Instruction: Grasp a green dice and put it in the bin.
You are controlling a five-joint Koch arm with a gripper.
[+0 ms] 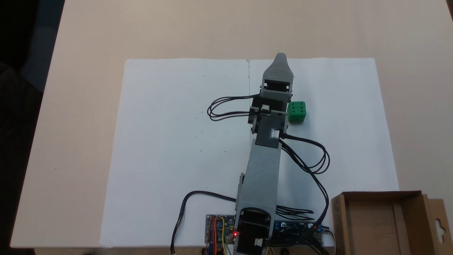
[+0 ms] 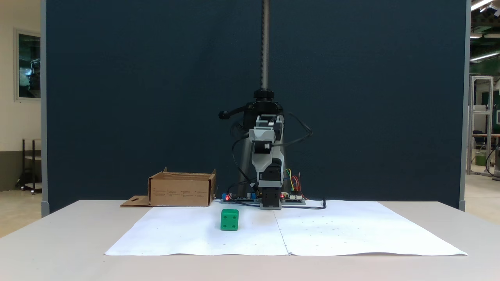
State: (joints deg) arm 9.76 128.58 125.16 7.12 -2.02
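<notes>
Inspection, left to right in the downward-looking fixed view: bare tan table, then the white paper sheet on which the work lies. My arm runs up the middle of the sheet from the controller boards at the near edge, black cables looping off both sides. My gripper points away from the base, past the dice's row; from above, one jaw hides the other, and in the front-facing fixed view my gripper is held high and end-on, so I cannot tell whether the jaws stand wide or narrow. Nothing is held. The green dice sits on the paper just beside my wrist, to its right in this view, six pips up, apart from the fingertips. In the front-facing view the green dice lies left of the arm and nearer the camera. The cardboard bin stands at the lower right corner, well apart from the dice, beside my base, apparently empty. Judgement: grasp not yet begun; the dice lies to the side of and behind my fingertips, so I must draw back and swing toward the bin side to bring the jaws over it.
</notes>
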